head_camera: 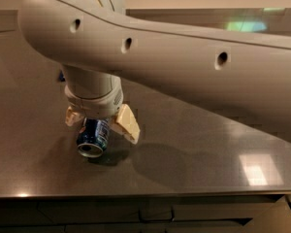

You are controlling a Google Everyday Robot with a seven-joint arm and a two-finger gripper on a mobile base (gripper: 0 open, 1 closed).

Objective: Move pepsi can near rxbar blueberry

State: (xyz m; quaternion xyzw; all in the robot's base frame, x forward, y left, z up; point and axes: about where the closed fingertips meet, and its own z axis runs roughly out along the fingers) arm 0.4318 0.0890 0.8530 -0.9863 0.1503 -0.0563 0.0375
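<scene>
The pepsi can [91, 141] lies on its side on the dark grey table [194, 154], its silver end facing the camera. My gripper [101, 124] hangs straight above it from the big white arm [184, 62]. The two tan fingers are open and stand on either side of the can, the left fingertip [72, 116] at its left flank and the right fingertip [128, 125] at its right. The rxbar blueberry [61, 75] lies farther back on the table. Only a dark blue sliver of it shows at the left of the wrist; the rest is hidden by the arm.
The table's front edge [145, 194] runs just in front of the can, with dark cabinet fronts below it. Bright light patches reflect on the table at the right [257, 171].
</scene>
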